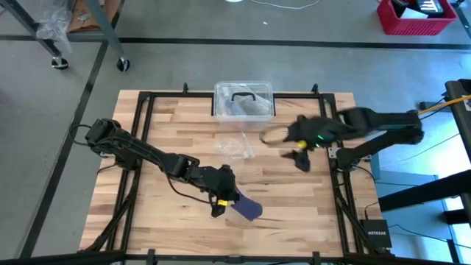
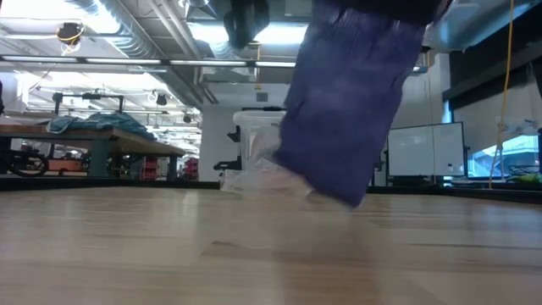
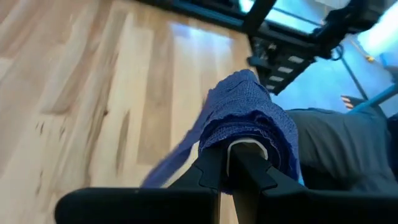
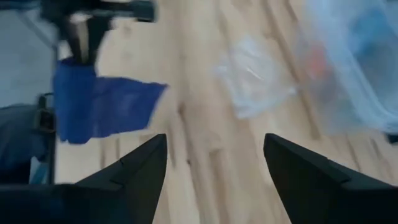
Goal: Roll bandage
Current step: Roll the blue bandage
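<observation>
A wooden table (image 1: pixel 294 199) is seen from above, where the bandage (image 1: pixel 245 207) is pinched by the left gripper (image 1: pixel 223 197) over the front half. It hangs down above the tabletop. Past the right gripper (image 4: pixel 214 162), fingers spread, a wrapper (image 4: pixel 255 74) lies beyond.

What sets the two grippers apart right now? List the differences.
The left gripper is over the table's front half, its fingers shut on the bandage; the right gripper is farther back on the right side, fingers spread open and holding nothing. The left one carries the dark blue fabric hanging down; the right one points toward it and the clear wrapper. Both are dark two-finger grippers above the wooden table.
</observation>
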